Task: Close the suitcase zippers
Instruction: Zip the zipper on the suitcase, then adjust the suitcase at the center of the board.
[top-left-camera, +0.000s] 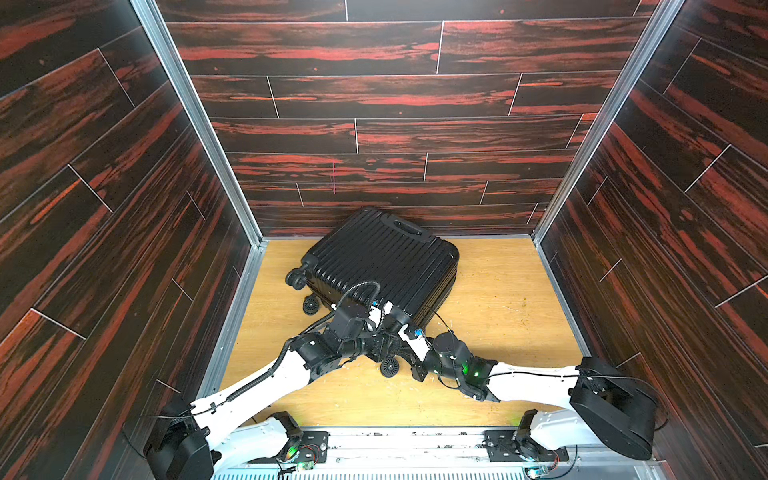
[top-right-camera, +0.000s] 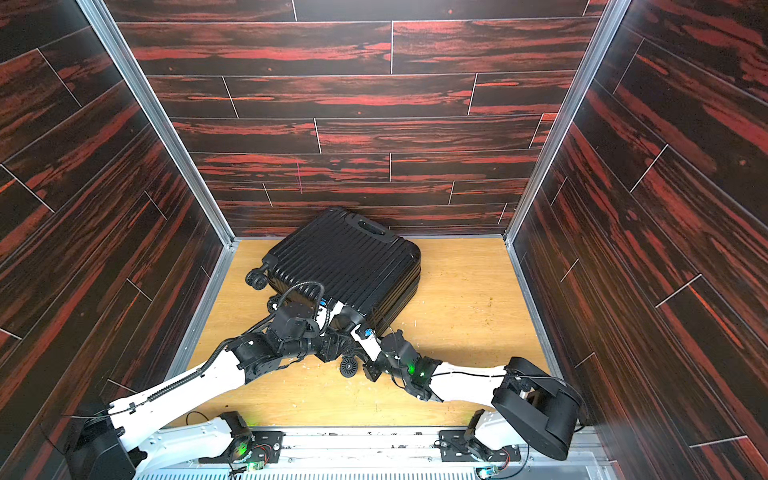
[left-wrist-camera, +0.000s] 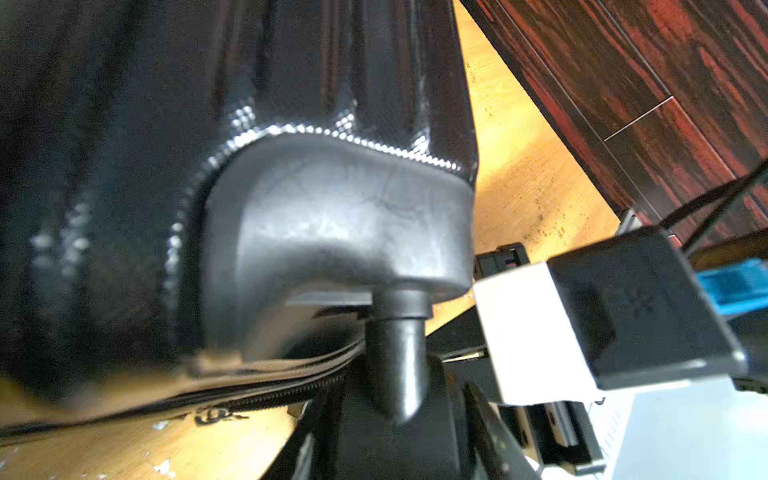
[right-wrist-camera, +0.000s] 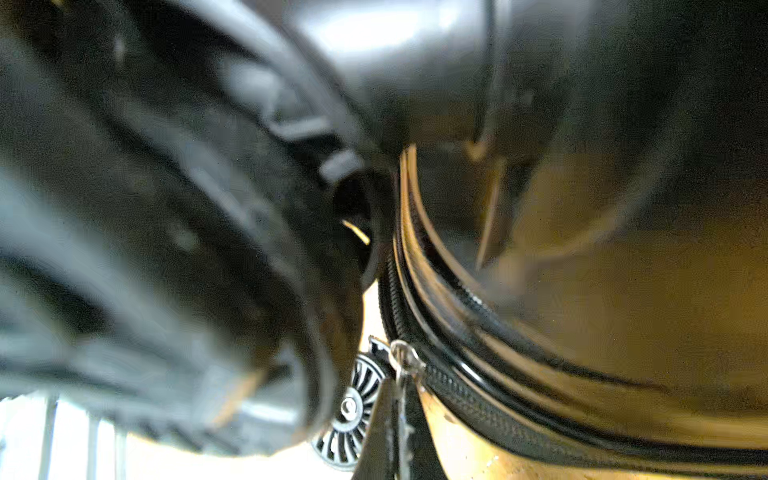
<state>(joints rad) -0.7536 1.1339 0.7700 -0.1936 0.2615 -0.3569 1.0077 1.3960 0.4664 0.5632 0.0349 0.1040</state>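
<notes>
Right pincer is pressed together on the small metallic zipper pull, at the black zipper track that curves round a corner beside a spoked caster wheel. Left pincer crowds that same near corner; whether it grips anything I cannot tell. The ribbed black suitcase lies flat on the wooden tabletop, toward the back wall.

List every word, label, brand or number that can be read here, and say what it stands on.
No text can be read in any view.
Small dark shape beside the zippers of the suitcase: too blurred to read.
</notes>
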